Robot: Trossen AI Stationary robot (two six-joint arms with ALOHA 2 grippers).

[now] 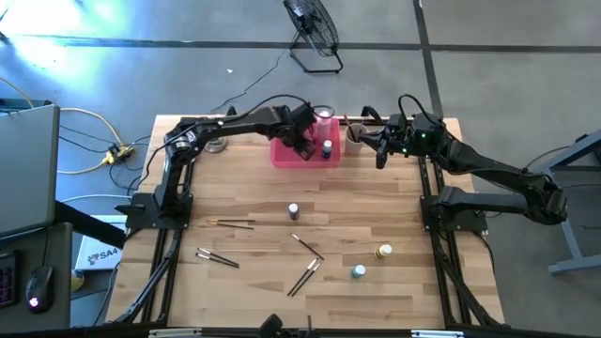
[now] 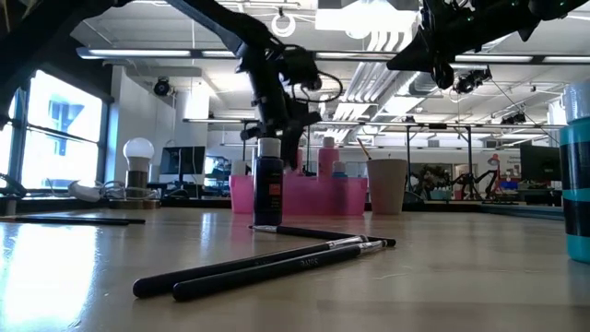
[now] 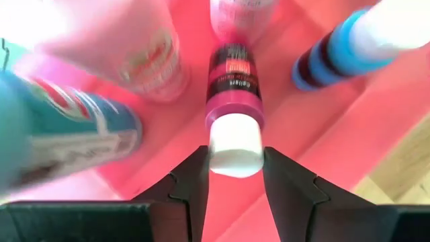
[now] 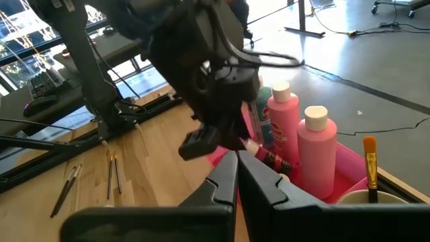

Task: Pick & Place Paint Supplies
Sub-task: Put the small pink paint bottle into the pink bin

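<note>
Over the pink tray point(image 1: 282, 155), the left gripper point(image 3: 234, 178) has its fingers on either side of the white cap of a small dark red bottle point(image 3: 233, 84), which is tilted in among the taller bottles point(image 4: 316, 151). I cannot tell whether the fingers grip or merely flank the cap. The right gripper point(image 4: 236, 176) hangs clenched and empty beside the cup point(image 1: 354, 137).

Three tall bottles point(image 4: 316, 151) in pink tray point(image 1: 286, 153); three tiny bottles point(image 1: 293, 211) on table point(image 1: 394, 291); several paintbrushes point(image 1: 305, 276); one cup point(image 2: 386, 184).

overhead, table-level, two wrists, shared tray point(image 1: 286, 155)
</note>
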